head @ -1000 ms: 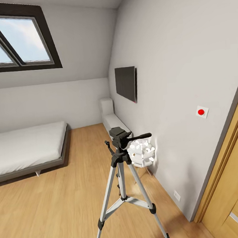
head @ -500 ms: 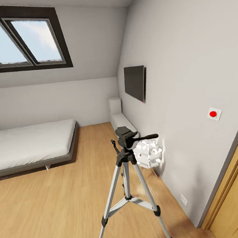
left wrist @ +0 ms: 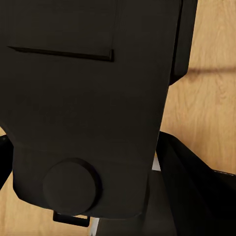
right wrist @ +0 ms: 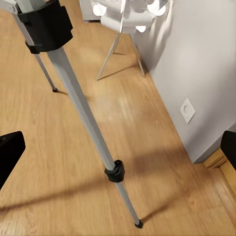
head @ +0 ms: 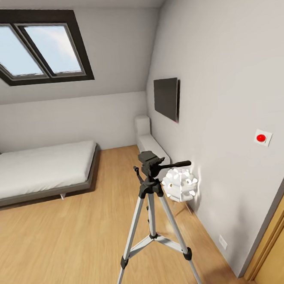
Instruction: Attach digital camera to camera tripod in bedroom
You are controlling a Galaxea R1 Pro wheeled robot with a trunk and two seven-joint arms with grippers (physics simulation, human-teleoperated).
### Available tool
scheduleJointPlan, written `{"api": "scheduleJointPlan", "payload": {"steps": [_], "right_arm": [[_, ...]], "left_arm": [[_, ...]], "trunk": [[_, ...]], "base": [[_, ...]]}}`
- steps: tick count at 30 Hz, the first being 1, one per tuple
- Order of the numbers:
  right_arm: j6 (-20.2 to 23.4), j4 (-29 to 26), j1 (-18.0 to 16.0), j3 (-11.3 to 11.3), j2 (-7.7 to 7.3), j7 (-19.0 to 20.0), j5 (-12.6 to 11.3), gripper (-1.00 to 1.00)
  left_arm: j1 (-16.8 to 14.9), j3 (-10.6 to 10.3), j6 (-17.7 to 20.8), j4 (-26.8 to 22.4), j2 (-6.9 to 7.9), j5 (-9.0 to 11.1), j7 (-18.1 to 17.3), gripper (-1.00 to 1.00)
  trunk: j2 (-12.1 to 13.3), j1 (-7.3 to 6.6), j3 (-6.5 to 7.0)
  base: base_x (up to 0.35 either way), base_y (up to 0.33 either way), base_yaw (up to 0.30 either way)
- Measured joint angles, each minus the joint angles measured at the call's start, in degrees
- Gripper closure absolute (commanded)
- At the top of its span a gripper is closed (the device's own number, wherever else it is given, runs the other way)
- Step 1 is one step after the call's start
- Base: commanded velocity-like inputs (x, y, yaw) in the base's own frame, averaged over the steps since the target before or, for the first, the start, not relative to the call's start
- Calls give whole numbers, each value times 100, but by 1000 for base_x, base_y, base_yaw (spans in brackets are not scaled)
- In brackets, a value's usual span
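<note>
**Tripod standing in the bedroom, no camera on its head**

The bedroom has white walls, a sloped ceiling and a light wood floor. A dark-framed skylight sits in the slope. A low grey bed lies along the far wall, well apart from the tripod. On the right-hand wall hangs a flat black screen, with a white bench-like unit on the floor below it. A wooden door frame edges the right of the head view, and a small white wall plate with a red button sits on the wall near it.

The camera tripod stands upright in the middle of the floor, its three silver legs spread, the black pan head bare on top and its long handle pointing toward the wall. Just beside it, against the wall, is a white spiky floor lamp on thin legs.

In the right wrist view one tripod leg runs down to its black foot, with the right gripper's dark fingertips wide apart at either edge, holding nothing. The left wrist view shows the black digital camera close up between the left fingers over wood floor; I cannot tell how the left jaws stand.
</note>
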Motion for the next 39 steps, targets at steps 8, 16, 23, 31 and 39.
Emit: {"api": "scheduleJointPlan", "payload": {"steps": [8, 16, 23, 31, 39], "right_arm": [[-2, 2, -1, -1, 8, -6, -1, -100], [8, 2, -2, -1, 9, -6, -1, -100], [15, 0, 0, 0, 7, 0, -1, -100], [8, 0, 0, 2, 8, 0, -2, -100], [2, 2, -1, 0, 9, -6, -1, -100]], "left_arm": [[2, -2, 0, -2, 1, 0, 0, 100], [2, -5, 0, -2, 1, 0, 0, 100], [0, -3, 0, 0, 0, 1, 0, 100], [1, -3, 2, -1, 0, -1, 0, 100], [1, 0, 0, -2, 0, 1, 0, 100]], "trunk": [[0, 0, 0], [0, 0, 0], [0, 0, 0], [0, 0, 0], [0, 0, -3]], "base": [[0, -1, 166], [0, 0, 263], [0, -20, 70], [0, -203, 31], [0, -23, 198]]}}
